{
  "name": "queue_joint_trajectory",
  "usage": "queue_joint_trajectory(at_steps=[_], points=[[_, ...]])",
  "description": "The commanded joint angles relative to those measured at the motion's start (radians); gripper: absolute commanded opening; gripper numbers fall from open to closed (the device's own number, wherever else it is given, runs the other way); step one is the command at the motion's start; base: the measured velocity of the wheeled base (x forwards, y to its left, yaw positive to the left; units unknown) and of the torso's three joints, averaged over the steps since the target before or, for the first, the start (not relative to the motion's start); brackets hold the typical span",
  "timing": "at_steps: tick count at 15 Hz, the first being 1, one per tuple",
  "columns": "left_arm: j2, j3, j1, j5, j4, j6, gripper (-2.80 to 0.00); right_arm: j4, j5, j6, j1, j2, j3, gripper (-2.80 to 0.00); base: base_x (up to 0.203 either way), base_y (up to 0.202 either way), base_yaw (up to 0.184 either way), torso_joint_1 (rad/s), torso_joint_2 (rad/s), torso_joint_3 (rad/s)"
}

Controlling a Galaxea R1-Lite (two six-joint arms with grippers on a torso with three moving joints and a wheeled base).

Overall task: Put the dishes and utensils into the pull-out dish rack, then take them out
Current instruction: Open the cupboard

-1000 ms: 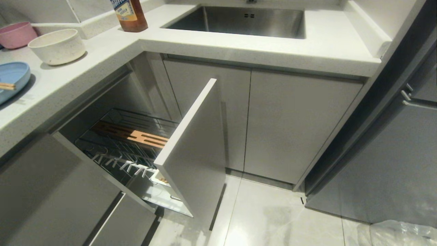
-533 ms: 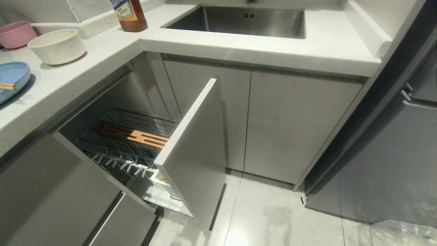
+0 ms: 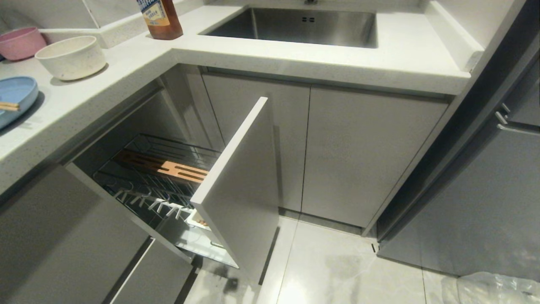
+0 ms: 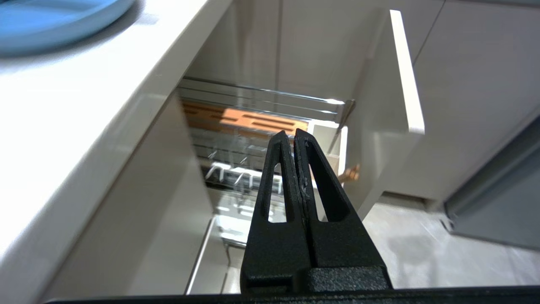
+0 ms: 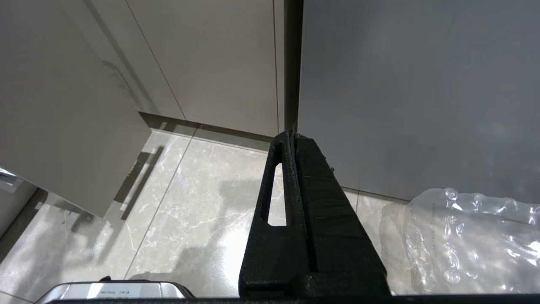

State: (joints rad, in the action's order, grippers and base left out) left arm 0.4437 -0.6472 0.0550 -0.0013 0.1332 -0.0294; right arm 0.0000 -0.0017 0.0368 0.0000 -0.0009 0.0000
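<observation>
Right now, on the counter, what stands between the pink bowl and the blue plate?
In the head view, nothing stands between the pink bowl and the blue plate; the cream speckled bowl is to their right.

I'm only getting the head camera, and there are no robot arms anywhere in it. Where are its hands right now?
Observer: The left gripper is raised beside the counter edge, aimed at the pull-out dish rack; its fingers are pressed shut, holding nothing.
Operator: And the other hand?
Observer: The right gripper points at the floor by the cabinet doors, also shut and empty.
Operator: Anything down there I can't see properly?
Observer: A crumpled sheet of clear bubble wrap lies on the floor tiles next to the right gripper; your view catches only its corner.
</observation>
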Motion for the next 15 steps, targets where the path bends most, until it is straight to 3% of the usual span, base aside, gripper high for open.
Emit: queue_joint_trajectory(at_steps=[1, 7, 11, 15], points=[[0.252, -0.058, 0.031, -0.001, -0.031, -0.002, -2.8, 0.0, 0.0, 0.0, 0.0, 0.001, 0.0, -2.8, 0.0, 0.0, 0.0, 0.0, 0.0, 0.0], [0.785, -0.233, 0.217, 0.017, -0.223, 0.006, -2.8, 0.0, 0.0, 0.0, 0.0, 0.001, 0.0, -2.8, 0.0, 0.0, 0.0, 0.0, 0.0, 0.0], [1.044, -0.374, 0.232, 0.022, -0.239, 0.067, -2.8, 0.0, 0.0, 0.0, 0.0, 0.001, 0.0, -2.8, 0.0, 0.0, 0.0, 0.0, 0.0, 0.0], [1.124, -0.403, 0.22, 0.019, -0.247, 0.082, -2.8, 0.0, 0.0, 0.0, 0.0, 0.001, 0.0, -2.8, 0.0, 0.0, 0.0, 0.0, 0.0, 0.0]])
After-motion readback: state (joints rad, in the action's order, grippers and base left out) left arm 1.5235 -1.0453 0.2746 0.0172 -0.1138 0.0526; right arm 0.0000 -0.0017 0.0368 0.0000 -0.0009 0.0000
